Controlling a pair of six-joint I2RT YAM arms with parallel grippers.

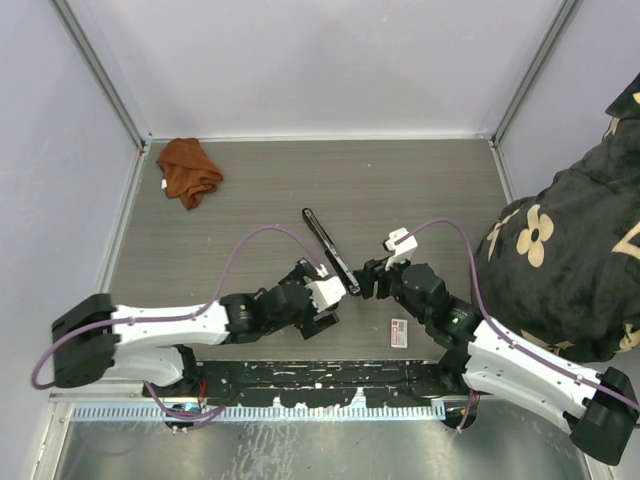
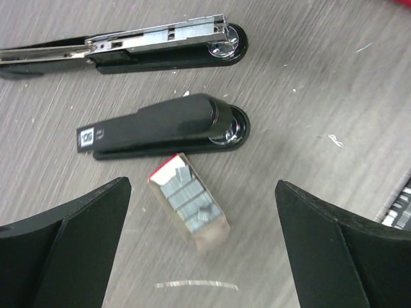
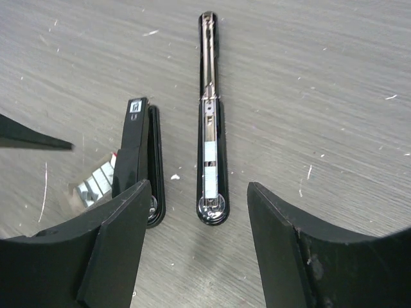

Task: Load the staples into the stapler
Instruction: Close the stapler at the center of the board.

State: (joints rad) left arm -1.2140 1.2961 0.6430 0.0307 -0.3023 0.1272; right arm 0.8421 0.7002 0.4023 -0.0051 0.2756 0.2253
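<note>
**Left gripper poised over staple tray beside the opened stapler**

An opened black stapler (image 3: 210,128) lies folded flat on a grey wood-grain table (image 2: 334,77), with its chrome magazine channel facing up. A closed black stapler (image 2: 167,125) lies alongside it. Beyond that sits a tiny grey tray (image 2: 215,234) with a red-and-white end. The tray holds silvery-grey staple strips (image 2: 186,192) packed side by side, with one short piece askew on top.

The left gripper (image 2: 202,189) hangs above the tray, fingers spread fully, holding nothing. The right gripper (image 3: 199,186) hovers above the table near the opened black stapler's rounded end, fingers partly apart and empty.

Best approach, as a judgement: pinch one strip gently across its narrow width and keep it level. Then lay it legs-down in the channel.
</note>
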